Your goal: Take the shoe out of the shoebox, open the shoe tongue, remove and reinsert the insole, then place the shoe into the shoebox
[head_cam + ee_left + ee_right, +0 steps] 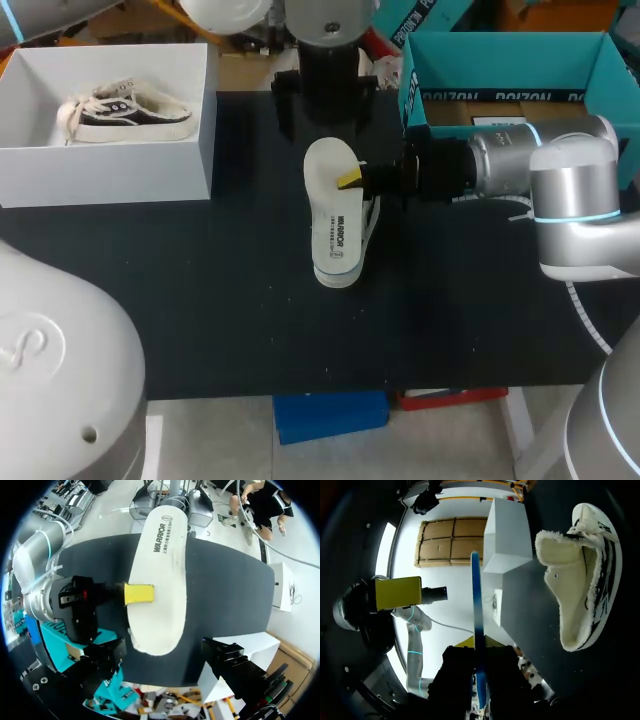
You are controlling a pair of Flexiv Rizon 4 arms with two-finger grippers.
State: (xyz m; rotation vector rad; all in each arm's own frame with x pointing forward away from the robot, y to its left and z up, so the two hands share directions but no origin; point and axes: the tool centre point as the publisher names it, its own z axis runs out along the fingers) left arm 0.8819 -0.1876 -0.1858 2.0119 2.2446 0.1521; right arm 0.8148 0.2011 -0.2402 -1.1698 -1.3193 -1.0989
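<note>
And the insole [335, 215] is out of the shoe! The right claw [352, 180] is clamped on its edge near the middle, one yellow tip showing on top. It holds the insole flat and clear above the worktop [200, 300], print side up, a mid-length grip that looks chosen to stop the thin pad drooping at either end. Below it, peeking out on one side, stands the shoe [580, 580], upright on its sole on the worktop. Its fleecy opening is turned up toward the insole, which should ease the way back in. The left claw [165, 656] hangs over the scene from the far side, fingers wide apart and gripping nothing, well placed to steady the shoe if needed. Off to the left sits the white shoebox [100, 175] with another sneaker [125, 112] inside. By my reading, removal is done and reinsertion comes next. Lining the insole up with that opening looks like the tricky bit.
</note>
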